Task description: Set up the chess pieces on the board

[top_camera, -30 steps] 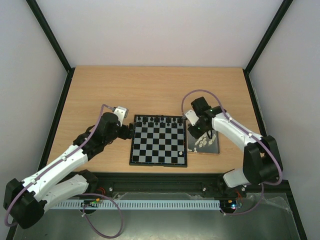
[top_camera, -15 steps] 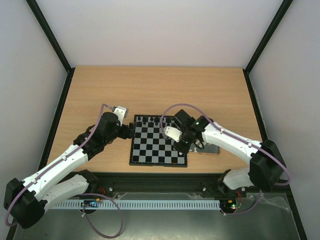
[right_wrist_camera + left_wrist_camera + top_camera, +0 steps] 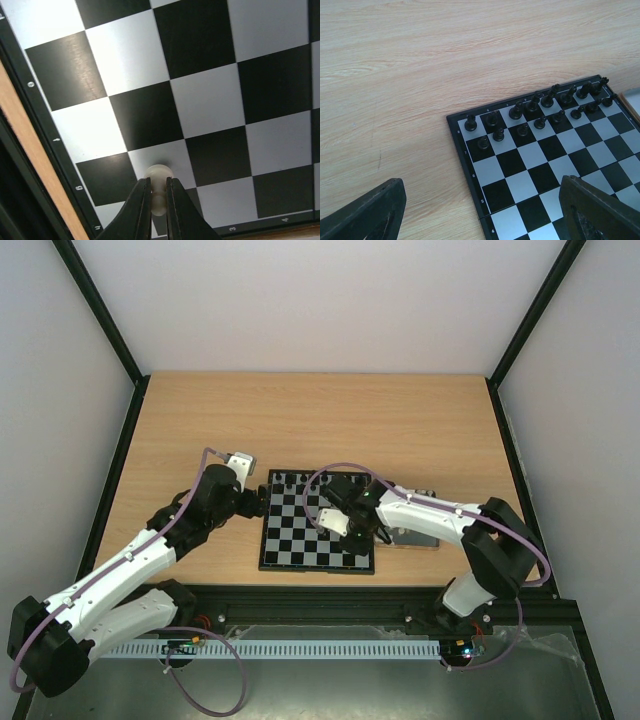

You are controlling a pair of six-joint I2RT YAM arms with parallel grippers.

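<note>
Pale wooden desk (image 3: 300,410), plain white walls all round, and the board (image 3: 300,535) sits at the near middle of it, square to the arms. Black pieces (image 3: 315,480) are lined up along the board's far edge, two rows of them in the left wrist view, each on its own square.

Over to the right claw (image 3: 355,535): it's out above the board's near right part, fingers pressed together on a cream chess piece (image 3: 160,171). The wrist view shows the rounded pale head of the piece just poking out from between the two dark fingertips (image 3: 144,192), hanging over the squares close to the numbered border. Whether its base touches the board, I can't tell from here.

The left claw (image 3: 258,497) waits just off the board's far left corner, low over the desk, jaws spread wide and holding nothing. Its two dark fingers (image 3: 365,210) frame the corner of the board.

Right of the board, a wooden-rimmed tray (image 3: 425,538) lies largely hidden under the right arm.
</note>
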